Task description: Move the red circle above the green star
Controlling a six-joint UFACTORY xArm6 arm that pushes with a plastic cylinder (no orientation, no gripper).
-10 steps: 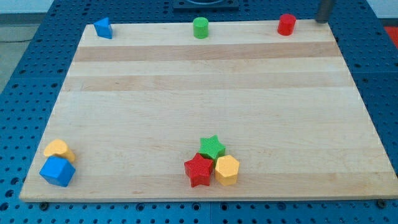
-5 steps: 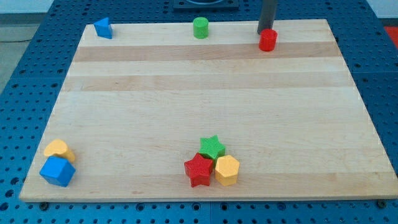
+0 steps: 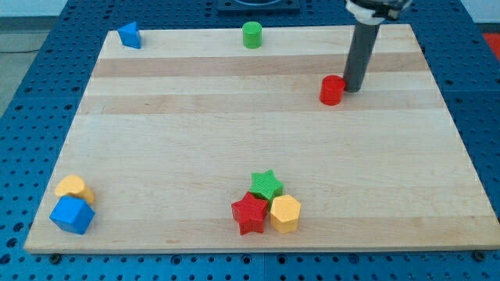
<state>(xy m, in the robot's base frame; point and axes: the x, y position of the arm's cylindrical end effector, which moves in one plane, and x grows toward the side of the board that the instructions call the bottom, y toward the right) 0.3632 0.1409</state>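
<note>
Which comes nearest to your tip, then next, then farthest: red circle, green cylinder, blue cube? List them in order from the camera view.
From my tip:
1. Red circle, touching the tip on its left side.
2. Green cylinder, at the board's top edge, middle.
3. Blue cube, at the bottom left corner.

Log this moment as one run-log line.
my tip: touching red circle, on its right | green star: bottom centre, against red star | goal: red circle not yet above green star
</note>
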